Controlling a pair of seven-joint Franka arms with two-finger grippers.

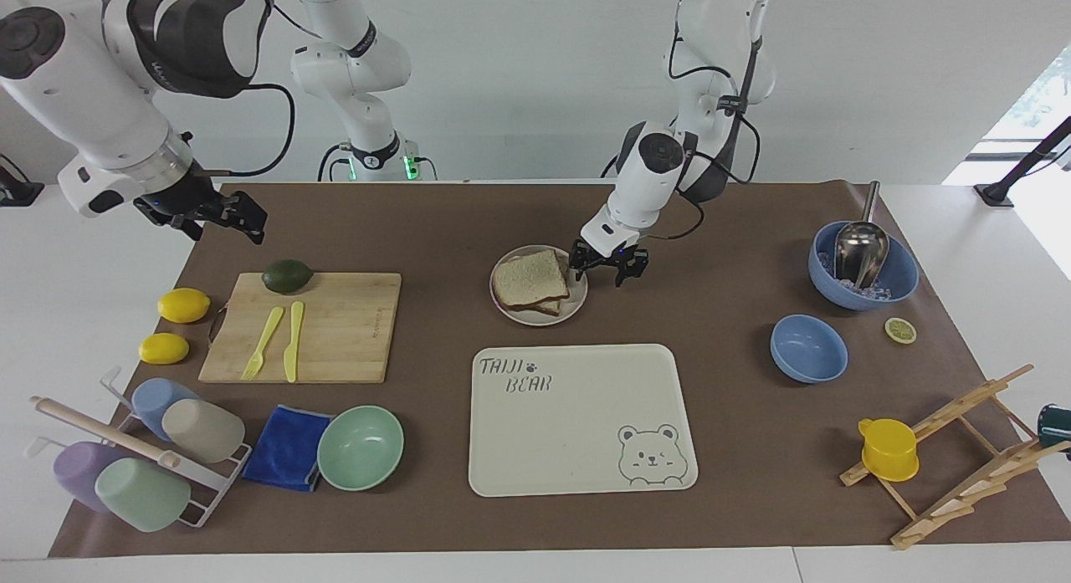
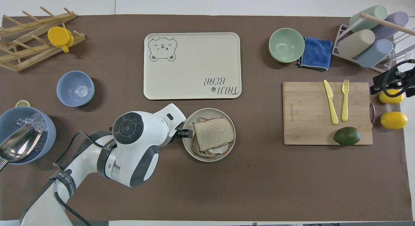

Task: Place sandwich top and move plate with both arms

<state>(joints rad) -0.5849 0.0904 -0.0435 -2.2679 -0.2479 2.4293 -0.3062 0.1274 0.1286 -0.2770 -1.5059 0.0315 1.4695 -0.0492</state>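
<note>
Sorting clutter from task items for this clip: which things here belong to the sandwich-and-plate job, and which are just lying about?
Job:
- sandwich top, lying on the stack
- plate
- left pincer at the plate's rim
- right pincer, raised over the table's edge

Lying about:
- bear tray
- cutting board
- avocado
- mint bowl
- blue bowls
</note>
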